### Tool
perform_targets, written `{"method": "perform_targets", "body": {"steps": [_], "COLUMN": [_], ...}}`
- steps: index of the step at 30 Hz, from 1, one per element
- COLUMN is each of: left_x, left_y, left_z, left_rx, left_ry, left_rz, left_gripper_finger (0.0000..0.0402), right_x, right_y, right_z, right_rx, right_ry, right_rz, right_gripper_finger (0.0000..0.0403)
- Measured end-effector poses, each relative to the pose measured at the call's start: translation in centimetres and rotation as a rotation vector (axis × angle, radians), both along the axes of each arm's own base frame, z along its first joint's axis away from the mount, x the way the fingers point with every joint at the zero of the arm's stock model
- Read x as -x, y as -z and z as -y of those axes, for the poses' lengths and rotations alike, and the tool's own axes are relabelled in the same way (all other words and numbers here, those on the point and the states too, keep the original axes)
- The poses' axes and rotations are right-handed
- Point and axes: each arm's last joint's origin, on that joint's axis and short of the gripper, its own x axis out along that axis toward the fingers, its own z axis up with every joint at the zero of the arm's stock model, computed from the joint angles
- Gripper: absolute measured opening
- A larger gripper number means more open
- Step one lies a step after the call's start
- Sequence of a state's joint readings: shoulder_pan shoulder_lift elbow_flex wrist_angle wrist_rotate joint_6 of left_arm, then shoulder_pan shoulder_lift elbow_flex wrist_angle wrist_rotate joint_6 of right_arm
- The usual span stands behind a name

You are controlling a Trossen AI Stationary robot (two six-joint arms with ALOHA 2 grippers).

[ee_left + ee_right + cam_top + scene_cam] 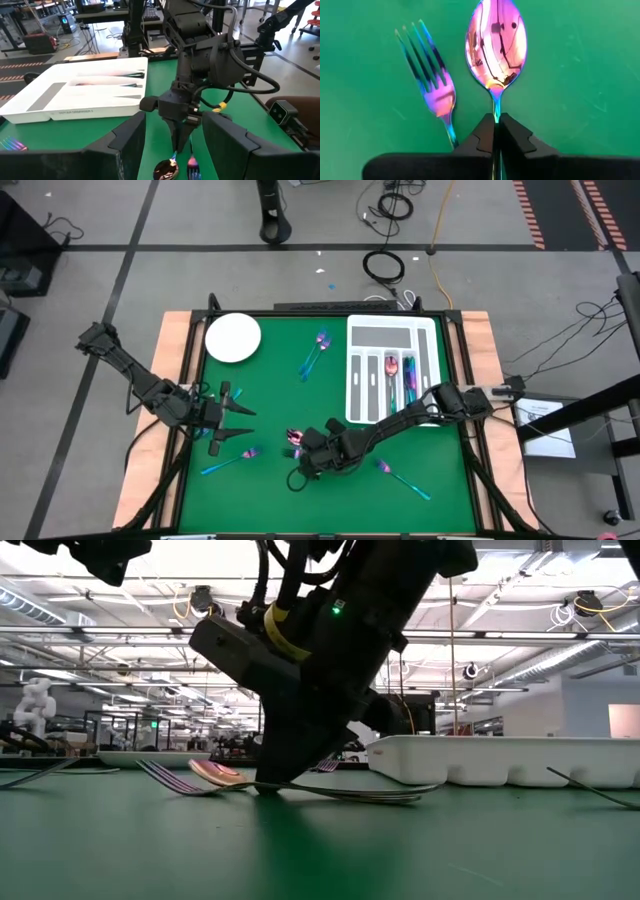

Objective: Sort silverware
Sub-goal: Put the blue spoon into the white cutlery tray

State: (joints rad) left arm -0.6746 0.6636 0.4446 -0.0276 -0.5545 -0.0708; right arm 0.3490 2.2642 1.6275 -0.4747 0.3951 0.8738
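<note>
An iridescent pink spoon and a fork lie side by side on the green mat, near the table's middle front. My right gripper comes down on the spoon and is shut on it. In the low view the right gripper reaches the mat between the spoon's bowl and the long handles. My left gripper waits open to the left of them, touching nothing. More silverware lies on the mat. My right gripper pinches the spoon's handle just behind the bowl between its two fingers, one on each side of the thin neck. The fingers slant down from the table's right side. The spoon lies on the mat, bowl up, its handle passing under the gripper.
A white compartmented tray at the back right holds a few pieces. A round white plate sits at the back left. The fork lies close beside the held spoon.
</note>
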Motion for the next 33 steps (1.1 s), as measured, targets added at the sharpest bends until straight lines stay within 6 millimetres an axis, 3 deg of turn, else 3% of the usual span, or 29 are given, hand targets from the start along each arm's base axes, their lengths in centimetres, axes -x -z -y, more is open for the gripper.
{"method": "perform_targets", "body": {"steps": [3,7,12,16,21,25,33], "left_x": [0.0,0.0,0.0,0.0,0.0,0.0,0.0], "left_y": [0.0,0.0,0.0,0.0,0.0,0.0,-0.1], "left_z": [0.0,0.0,0.0,0.0,0.0,0.0,0.0], "left_rx": [0.000,0.002,0.003,0.002,0.002,0.003,0.007], "left_ry": [0.000,0.000,0.000,0.000,0.000,0.000,0.000], "left_rz": [0.000,0.003,0.003,0.002,0.002,0.002,0.007], "left_gripper_finger": [0.0198,0.0198,0.0198,0.0198,0.0198,0.0198,0.0198], "right_x": [0.1,0.2,0.5,1.5,3.9,6.8,12.6], "right_y": [-1.2,-4.6,-7.7,-10.0,-12.2,-14.6,-16.1], "right_z": [0.4,1.0,0.6,0.2,1.3,4.3,9.1], "right_rx": [0.053,0.174,0.442,0.590,0.564,0.370,0.318], "right_ry": [0.037,0.133,0.272,0.317,0.332,0.400,0.687], "right_rz": [0.042,0.181,0.368,0.406,0.336,0.196,-0.217], "right_gripper_finger": [0.0003,0.0002,0.0001,0.0001,0.0001,0.0000,0.0000]}}
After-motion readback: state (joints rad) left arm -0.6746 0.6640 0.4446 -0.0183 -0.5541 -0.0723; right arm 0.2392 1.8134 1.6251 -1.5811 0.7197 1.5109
